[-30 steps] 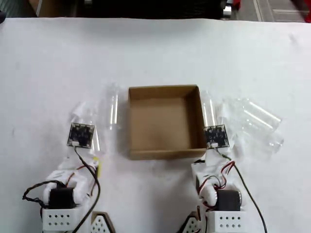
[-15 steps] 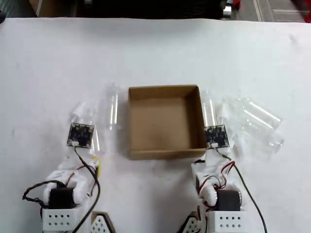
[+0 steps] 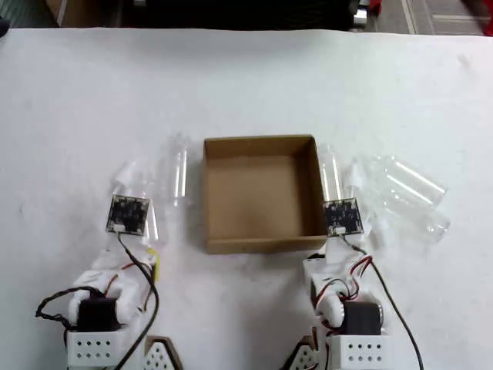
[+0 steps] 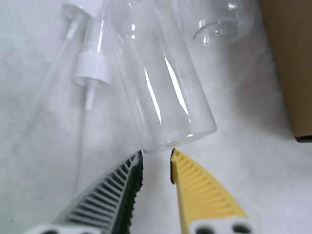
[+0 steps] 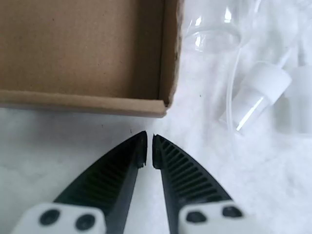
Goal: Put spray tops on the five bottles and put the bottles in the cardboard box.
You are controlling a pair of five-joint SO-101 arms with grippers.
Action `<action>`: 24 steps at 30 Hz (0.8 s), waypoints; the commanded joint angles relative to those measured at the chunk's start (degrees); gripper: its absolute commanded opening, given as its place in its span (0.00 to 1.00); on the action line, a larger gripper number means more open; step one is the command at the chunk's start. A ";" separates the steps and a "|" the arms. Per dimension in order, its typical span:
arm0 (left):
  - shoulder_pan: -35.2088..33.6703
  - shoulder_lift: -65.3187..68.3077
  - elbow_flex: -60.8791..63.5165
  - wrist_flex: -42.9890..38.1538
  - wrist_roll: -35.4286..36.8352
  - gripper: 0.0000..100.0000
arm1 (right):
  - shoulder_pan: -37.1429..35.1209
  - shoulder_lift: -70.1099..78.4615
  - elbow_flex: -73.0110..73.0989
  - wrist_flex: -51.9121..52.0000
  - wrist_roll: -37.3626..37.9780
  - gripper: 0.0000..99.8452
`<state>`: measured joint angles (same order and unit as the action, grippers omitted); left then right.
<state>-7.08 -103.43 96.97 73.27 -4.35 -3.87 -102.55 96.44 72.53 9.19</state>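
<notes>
Cardboard box (image 3: 262,245) sits mid-table with nothing in it, so no step is done yet. Clear bottles lie on their sides on both flanks. The nearest bottle (image 4: 161,87) has its base just off my left gripper (image 4: 156,158), and the right-hand bottles (image 3: 404,185) are bunched together. Loose spray tops (image 4: 92,66) lie beside them, none fitted. Left jaws are a narrow gap apart; right gripper (image 5: 149,144) is all but closed by the box corner. Both are empty. Risks as I see them: round, slick bottles could roll off at a nudge, and thin dip tubes could bend or miss the neck.

Workshop or lab: white-covered table (image 3: 246,77), line-marked floor (image 3: 447,15) beyond
</notes>
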 commanded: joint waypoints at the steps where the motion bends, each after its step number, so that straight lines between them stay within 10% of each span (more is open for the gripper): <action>1: 0.75 -0.48 0.09 0.18 0.53 0.10 | 0.40 -0.48 0.44 0.22 0.44 0.02; 24: 0.75 -0.48 0.09 0.18 0.53 0.10 | -0.04 -0.48 0.44 0.22 0.35 0.02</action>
<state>-7.08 -103.43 96.97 73.27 -4.35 -3.87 -102.55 96.44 72.53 9.19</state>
